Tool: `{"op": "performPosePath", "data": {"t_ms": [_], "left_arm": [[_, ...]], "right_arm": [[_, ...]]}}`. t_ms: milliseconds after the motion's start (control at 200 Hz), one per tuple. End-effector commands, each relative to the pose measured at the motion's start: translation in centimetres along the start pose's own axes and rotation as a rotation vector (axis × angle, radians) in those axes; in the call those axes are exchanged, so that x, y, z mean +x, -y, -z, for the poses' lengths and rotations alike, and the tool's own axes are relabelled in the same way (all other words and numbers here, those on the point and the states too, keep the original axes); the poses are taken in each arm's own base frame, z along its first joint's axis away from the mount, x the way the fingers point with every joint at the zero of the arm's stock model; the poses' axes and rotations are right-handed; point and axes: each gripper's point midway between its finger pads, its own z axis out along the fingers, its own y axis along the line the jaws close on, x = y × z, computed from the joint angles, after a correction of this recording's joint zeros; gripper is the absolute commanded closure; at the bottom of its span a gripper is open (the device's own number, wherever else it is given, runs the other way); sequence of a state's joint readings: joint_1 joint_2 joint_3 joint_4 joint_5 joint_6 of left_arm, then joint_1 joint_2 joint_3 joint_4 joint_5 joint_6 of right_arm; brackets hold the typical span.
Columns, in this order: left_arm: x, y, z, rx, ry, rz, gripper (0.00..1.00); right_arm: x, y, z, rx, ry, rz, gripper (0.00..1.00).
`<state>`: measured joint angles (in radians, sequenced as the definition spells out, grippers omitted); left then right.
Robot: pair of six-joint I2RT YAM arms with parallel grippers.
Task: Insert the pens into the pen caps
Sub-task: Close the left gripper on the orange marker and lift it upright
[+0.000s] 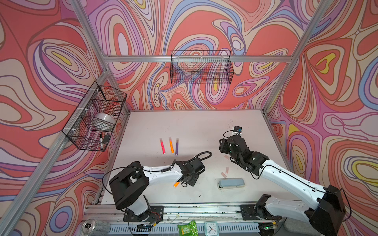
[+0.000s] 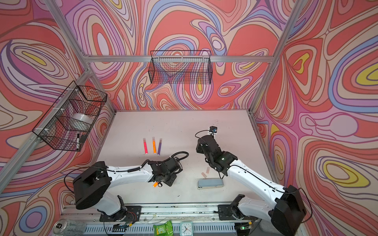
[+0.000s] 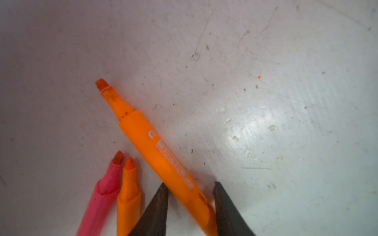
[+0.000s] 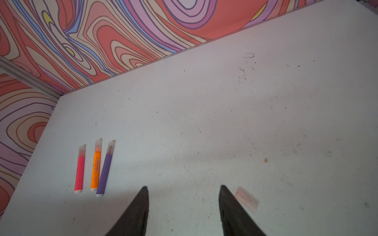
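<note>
Pens are being borne in two groups by the white table. At 7 o'clock from the table's middle the left gripper is being held low over three uncapped pens: the long orange pen is being flanked closely by its narrow-set jaws, lying slantwise between them, and whether it is being truly gripped cannot be told. At 3 o'clock the right gripper is being held with its jaws wide apart, nothing but bare table being framed between them. At 4 o'clock a grey-blue stapler is being seen lying flat. At 10 o'clock the pink capped pen, the orange capped pen and the purple capped pen are being shown side by side, caps pointed toward 12 o'clock. Beside the long orange pen, a second orange pen and a bare pink pen are being seen pressed together, tips exposed. Two loose caps are being shown just off the stapler, at its 11 o'clock, and another cap is being seen just beside a finger of the right gripper.
</note>
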<state>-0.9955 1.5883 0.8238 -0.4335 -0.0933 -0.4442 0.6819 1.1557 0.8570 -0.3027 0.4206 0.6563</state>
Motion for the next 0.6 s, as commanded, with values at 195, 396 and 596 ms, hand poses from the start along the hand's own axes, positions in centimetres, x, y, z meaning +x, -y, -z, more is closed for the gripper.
{"op": "performPosePath", "data": {"t_ms": [195, 396, 596], "left_arm": [[2.1, -1.5, -0.7, -0.085, -0.099, -0.01, 0.73], [2.3, -2.0, -1.1, -0.121, -0.118, 0.003, 0.77], [2.3, -2.1, -1.6, -0.146, -0.136, -0.006, 0.77]], "right_arm": [[-0.6, -0.1, 0.4, -0.008, 0.01, -0.01, 0.44], [-0.6, -0.1, 0.4, -0.011, 0.008, -0.011, 0.44], [-0.6, -0.1, 0.4, -0.007, 0.01, -0.011, 0.44]]}}
